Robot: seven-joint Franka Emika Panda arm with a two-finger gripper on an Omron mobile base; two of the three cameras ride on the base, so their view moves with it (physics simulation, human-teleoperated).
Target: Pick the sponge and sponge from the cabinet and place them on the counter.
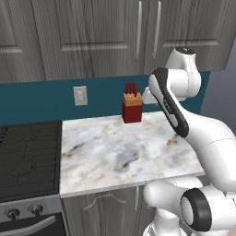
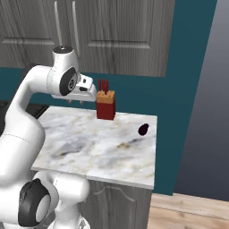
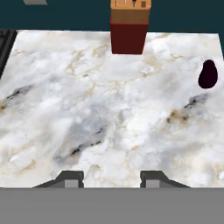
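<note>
I see the gripper (image 3: pixel 111 178) hanging above the near part of the counter (image 1: pixel 115 152), its two dark tips apart in the hand view with only bare marble between them; the jaws are open, holding nothing. In the right base view the hand (image 2: pixel 85 93) sits level with the knife block (image 2: pixel 106 105), just to its left. The knife block (red body, tan top, dark red handles sticking up) stands at the far edge of the counter against the teal wall. A small dark eggplant (image 2: pixel 143 129) lies near the counter's right edge, well apart from the block. The cabinet (image 1: pixel 92 37) overhead has its panelled doors closed, so I cannot tell where the sponges are. The stovetop (image 1: pixel 27 156) adjoins the counter on the left.
</note>
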